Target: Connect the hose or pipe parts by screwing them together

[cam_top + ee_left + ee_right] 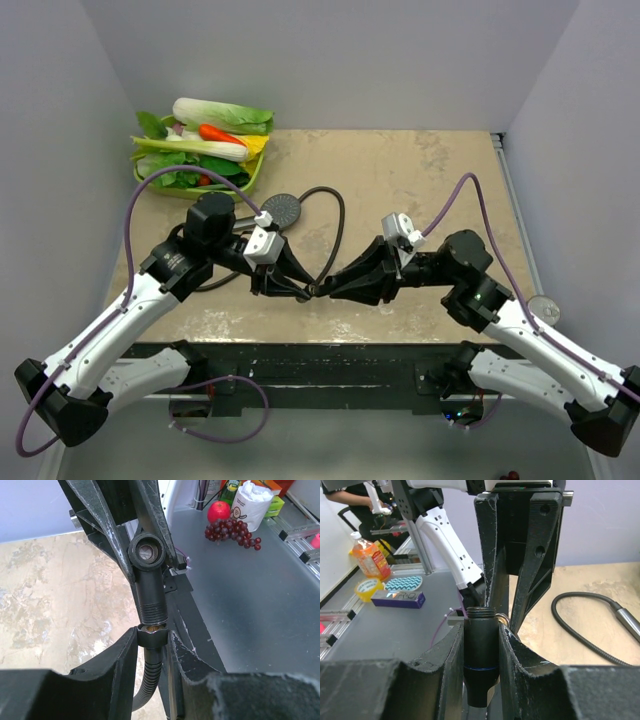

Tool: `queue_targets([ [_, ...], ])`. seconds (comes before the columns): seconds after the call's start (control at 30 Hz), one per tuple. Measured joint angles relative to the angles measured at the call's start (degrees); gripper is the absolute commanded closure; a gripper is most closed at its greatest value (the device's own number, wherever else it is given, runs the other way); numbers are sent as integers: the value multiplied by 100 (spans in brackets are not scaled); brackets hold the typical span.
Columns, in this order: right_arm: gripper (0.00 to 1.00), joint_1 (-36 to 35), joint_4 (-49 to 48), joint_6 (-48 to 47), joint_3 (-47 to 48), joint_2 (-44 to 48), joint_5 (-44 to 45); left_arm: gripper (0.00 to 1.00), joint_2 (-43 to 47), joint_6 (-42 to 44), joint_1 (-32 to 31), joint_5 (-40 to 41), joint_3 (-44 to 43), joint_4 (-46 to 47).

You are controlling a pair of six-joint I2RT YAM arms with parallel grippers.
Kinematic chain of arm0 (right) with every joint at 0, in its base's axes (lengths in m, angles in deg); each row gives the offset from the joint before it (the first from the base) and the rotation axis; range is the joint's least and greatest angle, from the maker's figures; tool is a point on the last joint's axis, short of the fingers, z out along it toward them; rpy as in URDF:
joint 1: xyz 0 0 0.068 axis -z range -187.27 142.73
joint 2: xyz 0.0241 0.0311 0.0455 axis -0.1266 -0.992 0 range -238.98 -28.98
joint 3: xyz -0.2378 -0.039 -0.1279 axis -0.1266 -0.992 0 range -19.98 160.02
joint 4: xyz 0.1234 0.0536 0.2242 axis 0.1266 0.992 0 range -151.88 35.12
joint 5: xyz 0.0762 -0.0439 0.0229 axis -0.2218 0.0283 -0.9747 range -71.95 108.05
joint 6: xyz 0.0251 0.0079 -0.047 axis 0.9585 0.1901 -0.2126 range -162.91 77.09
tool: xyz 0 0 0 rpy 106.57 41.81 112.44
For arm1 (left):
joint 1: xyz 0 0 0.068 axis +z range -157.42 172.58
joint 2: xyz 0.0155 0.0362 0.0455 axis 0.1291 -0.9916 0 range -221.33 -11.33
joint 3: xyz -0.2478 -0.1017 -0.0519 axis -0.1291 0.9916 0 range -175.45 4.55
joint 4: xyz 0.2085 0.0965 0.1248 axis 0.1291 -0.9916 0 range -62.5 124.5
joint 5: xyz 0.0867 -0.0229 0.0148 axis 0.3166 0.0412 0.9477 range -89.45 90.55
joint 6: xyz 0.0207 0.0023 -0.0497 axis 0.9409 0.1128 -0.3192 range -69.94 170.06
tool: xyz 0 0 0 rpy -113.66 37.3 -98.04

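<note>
Beige marbled counter [430,180] stretched under my two arms, with toy vegetables [200,150] heaped at its far left corner. The dark hose [338,225] looped across the middle, and the round shower head [283,210] lay beside my left wrist. My right pincer [481,630] pinched a short threaded fitting [480,655]. My left pincer [151,636] pinched the hose's end nut [150,640], held right at the fitting's thread.
</note>
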Motion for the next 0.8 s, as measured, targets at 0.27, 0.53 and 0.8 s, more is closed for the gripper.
queue_targets([
  [0.27,100,0,-249,28,61,-153,-236,100,0,-59,0,-85,0,55],
  [0.53,100,0,-459,66,61,-260,-326,100,0,-105,2,-122,0,57],
  [0.8,100,0,-98,-275,177,-260,-323,100,0,-133,13,-133,0,57],
])
